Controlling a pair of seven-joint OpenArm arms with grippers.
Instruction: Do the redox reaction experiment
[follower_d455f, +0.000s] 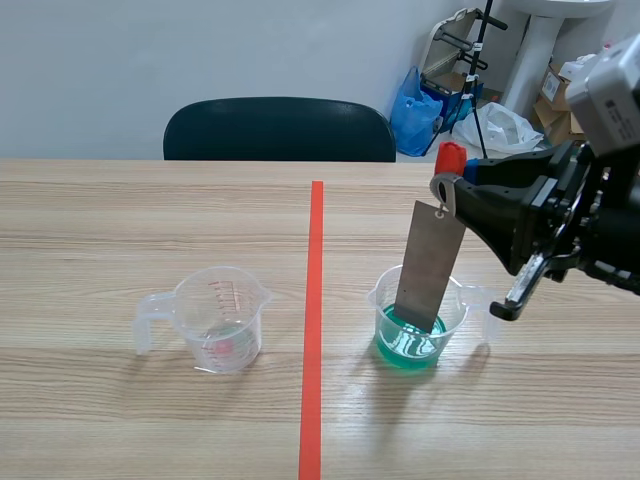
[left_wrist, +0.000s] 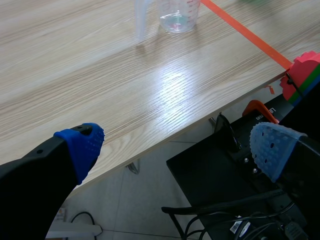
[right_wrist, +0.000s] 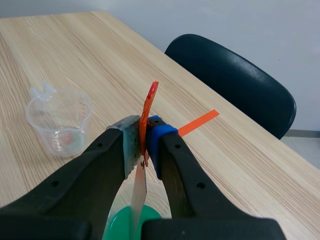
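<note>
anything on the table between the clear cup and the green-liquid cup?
Nothing stands there. Between the clear cup and the green-liquid cup the scene view shows bare table, crossed only by the orange-red tape line.

The right arm (follower_d455f: 590, 210) comes in from the right and is held raised, its wrist turned so that the right gripper (follower_d455f: 447, 182) points sideways toward the middle. Its two thick black fingers are pressed close on a thin orange-red tab (right_wrist: 149, 105), with a grey pad (right_wrist: 131, 145) on one side and a blue pad (right_wrist: 157, 136) on the other. A metal strip (follower_d455f: 430, 265) hangs straight down from that grip. The left gripper (left_wrist: 177, 150) sits low, out past the near edge of the table (left_wrist: 100, 75). Its fingers are spread wide apart, and their blue dotted pads (left_wrist: 82, 145) face each other.
</note>
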